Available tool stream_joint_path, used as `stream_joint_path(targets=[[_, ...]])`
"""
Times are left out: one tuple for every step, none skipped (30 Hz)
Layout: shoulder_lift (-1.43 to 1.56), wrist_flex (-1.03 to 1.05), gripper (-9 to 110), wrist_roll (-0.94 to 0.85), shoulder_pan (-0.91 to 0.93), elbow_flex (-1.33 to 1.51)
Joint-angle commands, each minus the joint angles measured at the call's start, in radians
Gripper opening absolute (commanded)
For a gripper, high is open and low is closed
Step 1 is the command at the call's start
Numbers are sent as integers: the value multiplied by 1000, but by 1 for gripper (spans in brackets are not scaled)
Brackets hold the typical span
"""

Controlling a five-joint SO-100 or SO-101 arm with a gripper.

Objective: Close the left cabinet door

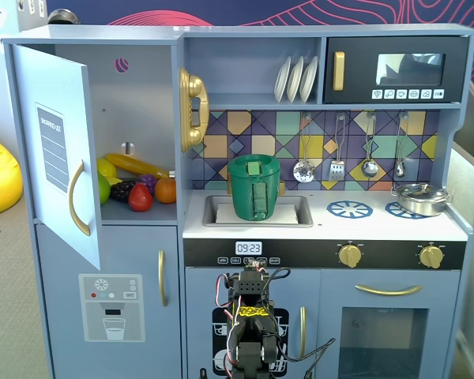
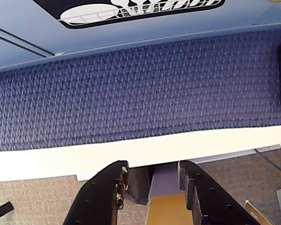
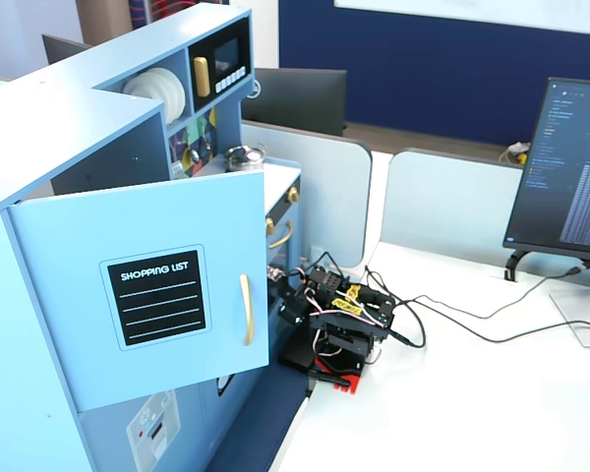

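Observation:
The left cabinet door [image 1: 59, 150] is light blue-grey with a black "SHOPPING LIST" panel and a curved gold handle [image 1: 77, 197]. It stands swung wide open from the toy kitchen. It also shows in another fixed view [image 3: 147, 295], face on. The arm [image 1: 253, 316] sits folded low in front of the kitchen's middle, to the right of and below the door, well apart from it. In the wrist view my gripper [image 2: 152, 165] is open and empty. It looks down at blue carpet and a white table edge [image 2: 61, 159].
Toy fruit [image 1: 134, 185] lies inside the open cabinet. Below it is a door with a water-dispenser graphic [image 1: 110, 308]. A green pot [image 1: 253, 187] sits in the sink. A monitor [image 3: 570, 167] and cables [image 3: 452, 320] are on the white table behind the arm.

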Motion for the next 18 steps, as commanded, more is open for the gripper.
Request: stream_joint_path(targets=[[-5, 179, 0, -25, 5, -9], [-5, 179, 0, -29, 0, -9], [-5, 179, 0, -29, -9, -9], [-5, 179, 0, -21, -15, -9], [-5, 179, 0, -18, -15, -9], [-5, 179, 0, -18, -8, -9], [-5, 179, 0, -18, 3, -9], [-5, 179, 0, -20, 9, -9], [-5, 179, 0, -20, 12, -9], [-5, 179, 0, -12, 12, -9], [-5, 179, 0, -3, 12, -9], [-5, 179, 0, 3, 9, -9], [-5, 179, 0, 6, 8, -9], [-5, 179, 0, 8, 8, -9], [-5, 178, 0, 8, 8, -9], [-5, 178, 0, 6, 8, -9], [-5, 178, 0, 6, 2, -9], [-5, 178, 0, 2, -8, -9]])
